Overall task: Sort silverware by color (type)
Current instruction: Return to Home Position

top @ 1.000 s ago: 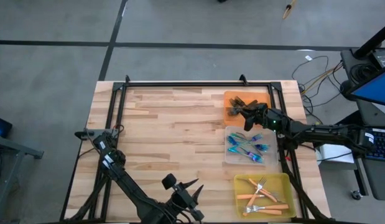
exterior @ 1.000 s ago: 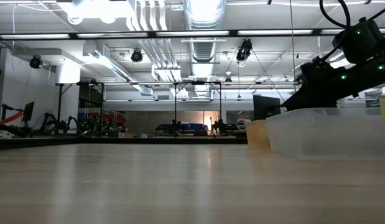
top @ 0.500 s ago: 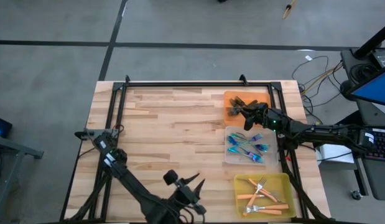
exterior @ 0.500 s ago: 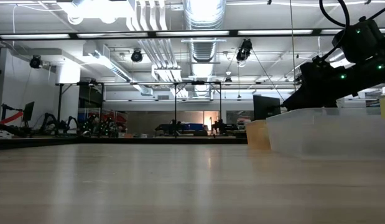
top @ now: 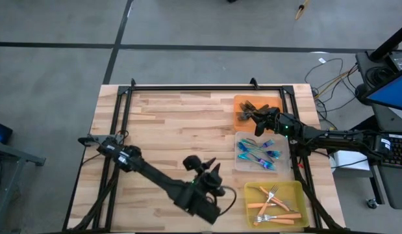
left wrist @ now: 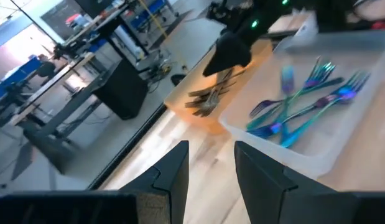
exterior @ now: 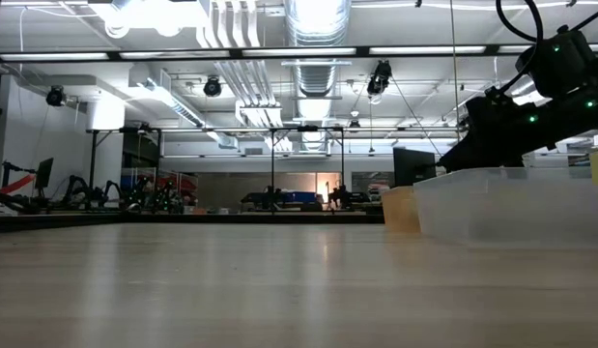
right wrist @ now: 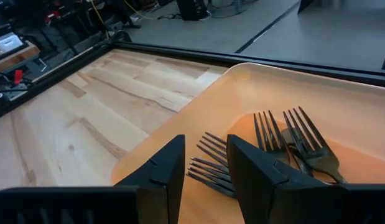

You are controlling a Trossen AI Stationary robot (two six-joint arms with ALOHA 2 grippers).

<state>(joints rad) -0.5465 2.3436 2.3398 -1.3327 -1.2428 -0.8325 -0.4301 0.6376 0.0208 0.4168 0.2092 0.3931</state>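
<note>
Right gripper (top: pixel 259 121): poised over the orange tray at the table's far right. In its wrist view the two fingers (right wrist: pixel 166 171) stand parted with nothing between them, so it is open and empty.
Right gripper target zone: dark-handled forks (right wrist: pixel 285 146) lie in a loose overlapping heap directly ahead of the fingers, tines pointing away from the camera.
Left gripper (top: pixel 212 174): near the table's front middle, aimed at the trays. Its fingers (left wrist: pixel 173 171) are spread apart and empty.
Orange tray (top: pixel 273 102): holds only dark forks (top: pixel 247 108).
Clear tray (top: pixel 239 168): next in the row, holds blue-handled forks (top: pixel 258 153); the left wrist view shows them crossed over one another (left wrist: pixel 304 99).
Yellow tray (top: pixel 298 188): nearest the front edge, holds orange-handled forks (top: pixel 272 203).
Table (top: pixel 175 130): no fork is visible loose on the wood; each colour appears to sit in its own tray.
Step in hand (judged): sorting looks essentially complete; the right arm is holding still over the orange tray while the left arm moves.
Procedure advice: lift the right gripper straight up before traversing, keeping the fingers apart so no tine snags. Clear the tray wall before moving sideways.
Risk: overlapped forks may shift or be dragged if a finger catches a tine.
Left arm advice: hold short of the clear tray rim to avoid nudging it.
</note>
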